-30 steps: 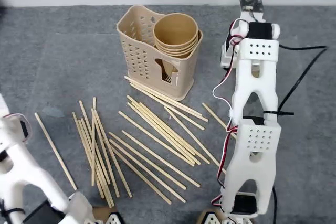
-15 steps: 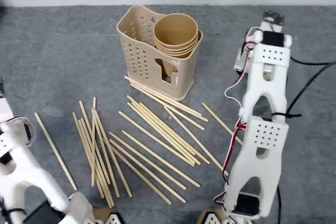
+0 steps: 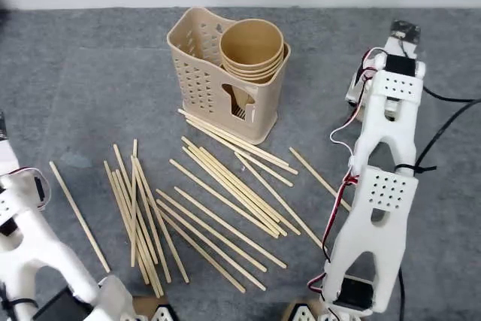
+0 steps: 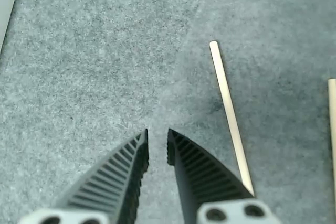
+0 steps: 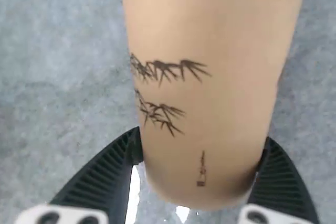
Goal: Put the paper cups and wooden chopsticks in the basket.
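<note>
A beige slotted basket (image 3: 197, 80) stands at the back middle with a stack of paper cups (image 3: 252, 44) in it. Many wooden chopsticks (image 3: 225, 193) lie scattered on the grey mat in front of it. My right arm (image 3: 387, 133) stretches to the back right, well off to the side of the basket. My right gripper (image 5: 202, 142) is shut on another paper cup (image 5: 210, 61) printed with bamboo leaves, one finger on each side near its base. My left gripper (image 4: 157, 134) hovers low over the mat at the front left, its fingers nearly together and holding nothing, beside one chopstick (image 4: 228, 111).
A black cable (image 3: 443, 122) runs off to the right behind the right arm. The left arm's white body (image 3: 22, 231) fills the front left corner. A pale wall borders the mat at the back.
The right arm has swung to the right, away from the basket, with the cup hidden beneath it. The left arm has shifted only slightly.
</note>
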### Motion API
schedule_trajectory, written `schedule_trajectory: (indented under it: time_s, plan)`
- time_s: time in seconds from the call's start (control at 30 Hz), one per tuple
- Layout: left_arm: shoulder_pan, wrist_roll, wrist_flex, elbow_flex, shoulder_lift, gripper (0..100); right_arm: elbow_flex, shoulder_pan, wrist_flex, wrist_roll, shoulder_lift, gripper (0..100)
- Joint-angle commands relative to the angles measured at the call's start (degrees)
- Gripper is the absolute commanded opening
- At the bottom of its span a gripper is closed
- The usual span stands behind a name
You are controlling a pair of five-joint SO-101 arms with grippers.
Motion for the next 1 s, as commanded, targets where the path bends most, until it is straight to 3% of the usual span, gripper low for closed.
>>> schedule_trajectory:
  time_s: [0.0, 0.23, 0.57, 0.73, 0.97]
  plan:
    - [-0.09, -0.09, -1.05, -0.40, -2.02, 7, -2.90, 0.31, 4.62, 1.05, -3.38, 24.1]
    - [-0.09, -0.09, -0.97, -0.40, -1.93, 7, -15.21, -1.71, 20.88, 5.45, -10.15, 24.1]
    - [-0.09, 0.00, -1.05, 0.40, -2.02, 7, -15.74, -6.37, 20.70, 5.27, -25.71, 23.9]
    - [-0.26, 0.00, -1.23, 0.48, -2.02, 7, -5.45, -11.03, 20.70, 5.45, -37.76, 12.9]
    - [0.00, 0.00, -1.32, 0.40, -2.02, 7, 19.96, -19.12, 20.44, 5.45, -60.70, 18.9]
